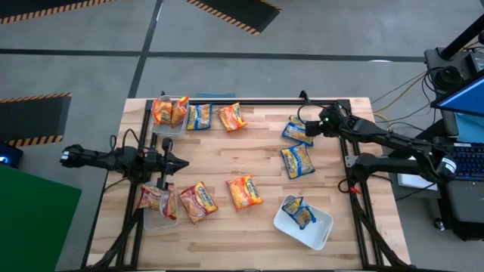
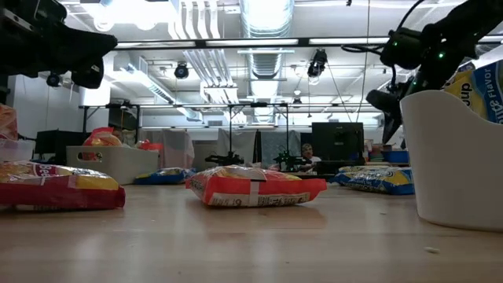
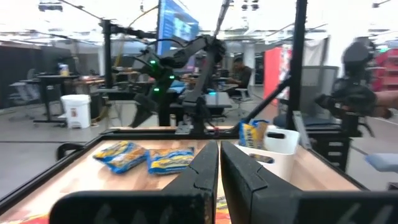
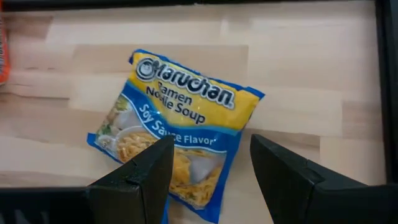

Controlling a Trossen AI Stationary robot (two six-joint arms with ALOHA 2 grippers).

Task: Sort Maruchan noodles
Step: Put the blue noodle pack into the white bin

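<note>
White tub (image 1: 321, 234) at table's (image 1: 265, 155) near right corner, blue packet (image 1: 300, 212) inside. Beyond tub, blue packet (image 1: 297, 161) flat on wood. Farther, right gripper (image 4: 208, 168), fingers spread, empty, above blue soy-sauce packet (image 4: 180, 124). Across table from tub, left gripper (image 1: 181, 162) clenched, empty, above red packet (image 1: 156, 199).

Lighting is even overhead ambient, high view reads bright and flat, only soft short shadows under the arms on the wooden table (image 1: 249, 159). Low view looks into ceiling lights (image 2: 149, 12) that blow out to white glare; the near tabletop and the white tub (image 2: 452, 157) at the edge are soft. Left wrist view is hazy and overexposed up top, with the background smeared. Right wrist view is sharp on the blue packet (image 4: 180, 124), the dark fingers (image 4: 134, 180) blurred.
</note>
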